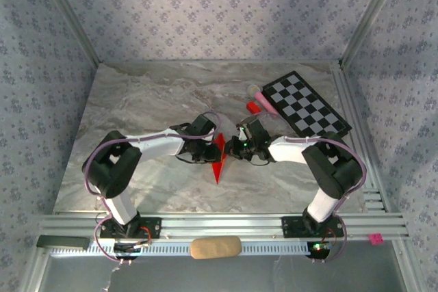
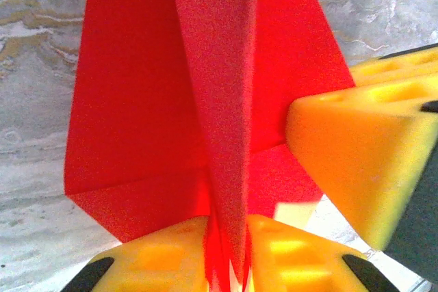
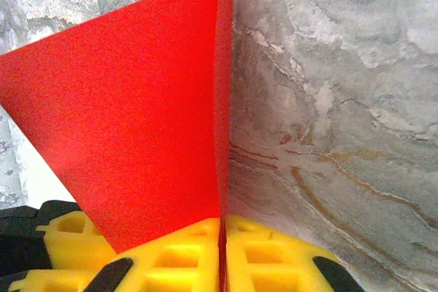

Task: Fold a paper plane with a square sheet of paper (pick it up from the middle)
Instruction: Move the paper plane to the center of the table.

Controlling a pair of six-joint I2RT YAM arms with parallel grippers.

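The square sheet of paper (image 1: 219, 166) is bright red and folded into a narrow pointed paper plane. It is held off the marble table (image 1: 137, 100) at the middle, point toward the near edge. My left gripper (image 1: 213, 147) is part open around its layered centre fold (image 2: 226, 169) from the left, with a wing (image 2: 137, 100) spreading beside it. My right gripper (image 1: 232, 148) is shut on the thin crease (image 3: 223, 100) from the right, and a flat red wing (image 3: 137, 114) stands to the left of it. The right gripper's yellow finger (image 2: 356, 155) shows close by in the left wrist view.
A black and white checkerboard (image 1: 306, 104) lies at the back right. A small red block (image 1: 254, 107) and a pink object (image 1: 261, 94) sit at its left corner. A tan pad (image 1: 215, 247) rests on the front rail. Patterned walls enclose the table.
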